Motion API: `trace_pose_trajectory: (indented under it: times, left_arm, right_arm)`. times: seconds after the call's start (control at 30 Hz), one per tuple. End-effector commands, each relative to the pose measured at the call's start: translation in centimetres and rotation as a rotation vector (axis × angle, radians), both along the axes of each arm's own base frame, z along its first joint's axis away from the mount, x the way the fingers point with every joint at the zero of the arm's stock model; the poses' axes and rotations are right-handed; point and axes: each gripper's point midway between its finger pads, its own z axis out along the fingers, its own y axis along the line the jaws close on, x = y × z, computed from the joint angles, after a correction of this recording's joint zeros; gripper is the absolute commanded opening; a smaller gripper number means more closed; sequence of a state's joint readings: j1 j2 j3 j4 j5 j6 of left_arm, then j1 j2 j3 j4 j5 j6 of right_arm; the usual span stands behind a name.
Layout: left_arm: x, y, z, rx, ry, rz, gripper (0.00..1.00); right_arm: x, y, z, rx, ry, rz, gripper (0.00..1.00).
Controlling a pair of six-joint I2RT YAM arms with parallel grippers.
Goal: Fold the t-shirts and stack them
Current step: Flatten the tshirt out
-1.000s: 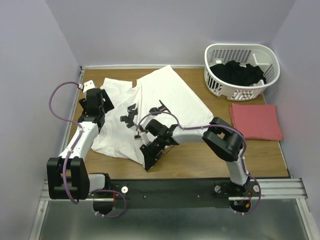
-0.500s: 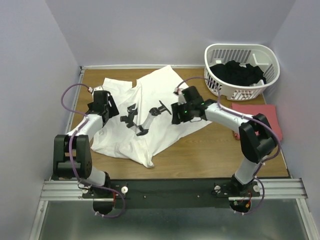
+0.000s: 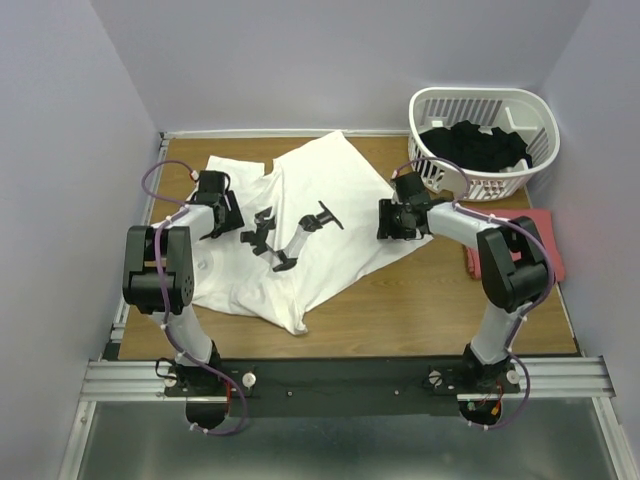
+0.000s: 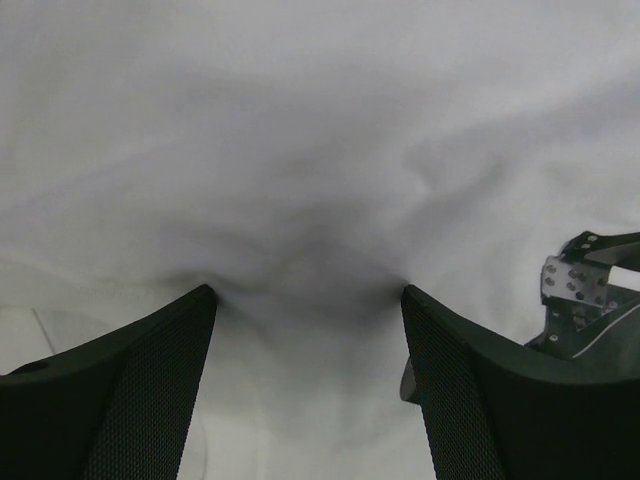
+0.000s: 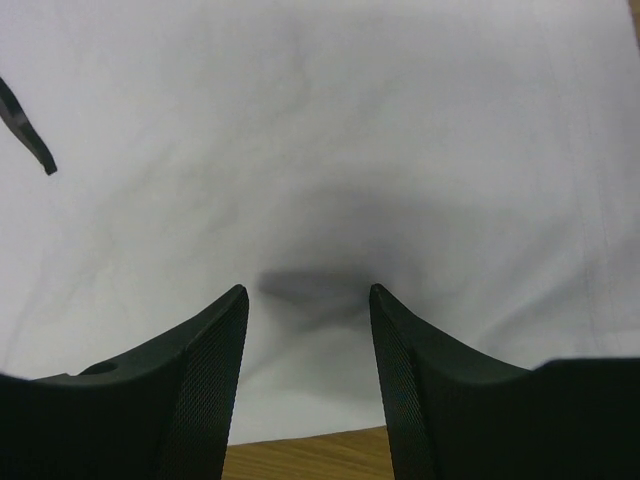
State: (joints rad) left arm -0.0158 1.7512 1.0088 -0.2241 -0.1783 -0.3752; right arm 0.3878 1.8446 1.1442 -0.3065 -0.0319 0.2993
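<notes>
Top external — arms point(image 3: 150, 270) point(image 3: 510, 262) extended, grippers point(image 3: 220, 216) point(image 3: 389, 220) over t-shirt point(image 3: 340, 185)

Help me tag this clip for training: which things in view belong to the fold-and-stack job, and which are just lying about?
Belong to the job:
white t-shirt, spread out and rumpled
salmon-red t-shirt, folded, at the right
left gripper and right gripper, both open on the white t-shirt

Just lying about:
white slatted basket, far right corner
dark clothes inside it

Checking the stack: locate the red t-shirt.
Top view: the red t-shirt lies folded at the table's right side, just below the white basket, partly under the right arm.
</notes>
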Motion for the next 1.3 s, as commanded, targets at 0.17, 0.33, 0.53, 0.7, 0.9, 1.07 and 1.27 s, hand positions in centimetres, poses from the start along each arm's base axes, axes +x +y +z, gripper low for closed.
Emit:
trace_pose_trajectory:
  times: [0.17,0.33,0.53,0.7,0.9,1.07,1.27]
  left_arm:
    - [3.8,-0.6,-0.8,-0.009,0.051,-0.032,0.82]
    - [7.5,-1.7,-1.7,0.003,0.079,-0.054,0.82]
    - [12.4,-2.7,1.6,0.016,-0.002,-0.077,0.83]
    - [12.1,-1.6,7.7,0.052,-0.134,-0.027,0.85]
    - [6.5,-0.8,17.9,0.025,-0.396,0.047,0.88]
    - [-1.4,-0.4,22.0,0.013,-0.578,0.067,0.88]
    - [-8.4,0.1,21.0,0.003,-0.676,0.072,0.88]
  right_arm:
    - [-7.9,-6.7,-4.9,-0.029,0.207,-0.268,0.57]
    - [-10.6,-7.0,-3.8,0.047,0.218,-0.34,0.58]
    - [-9.5,-5.3,0.7,0.142,0.093,-0.241,0.61]
    - [-8.4,1.3,6.0,0.26,-0.012,-0.01,0.61]
    - [-8.6,11.9,10.4,0.469,-0.057,0.204,0.57]
    - [-8.8,17.4,9.7,0.577,-0.005,0.286,0.52]
    - [-8.9,22.8,7.3,0.623,0.059,0.386,0.5]
